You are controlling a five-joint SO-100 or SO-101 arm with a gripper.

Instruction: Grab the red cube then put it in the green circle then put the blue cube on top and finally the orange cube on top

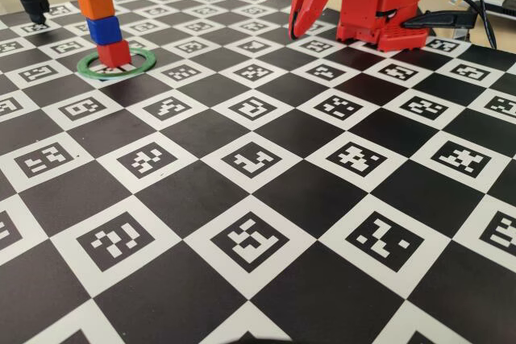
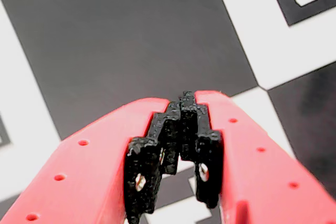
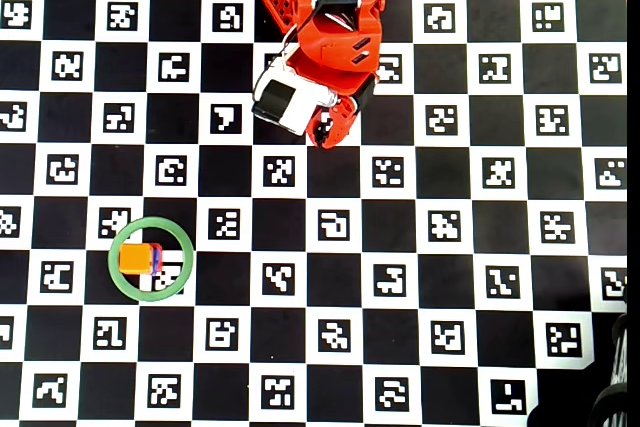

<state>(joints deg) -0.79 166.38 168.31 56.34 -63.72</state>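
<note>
Standing at the upper left of the fixed view, the stack is complete: the red cube [image 1: 114, 53] sits inside the green circle [image 1: 118, 64], the blue cube [image 1: 104, 30] rests on it, and the orange cube [image 1: 94, 2] tops the column. In the overhead view the stack appears at lower left, slightly off-centre within the ring, each cube turned a little against the one below. To the right, at upper centre of the fixed view, the hand [image 1: 299, 25] hangs well apart from the stack, near the arm's base. In the wrist view its black pads [image 2: 202, 145] meet, fingers together and empty. Judgement: all three placements are done; no further move is required beyond parking. The counter [image 1: 266, 223] carries checkerboard marker patterns; no legible writing or brand appears.
</note>
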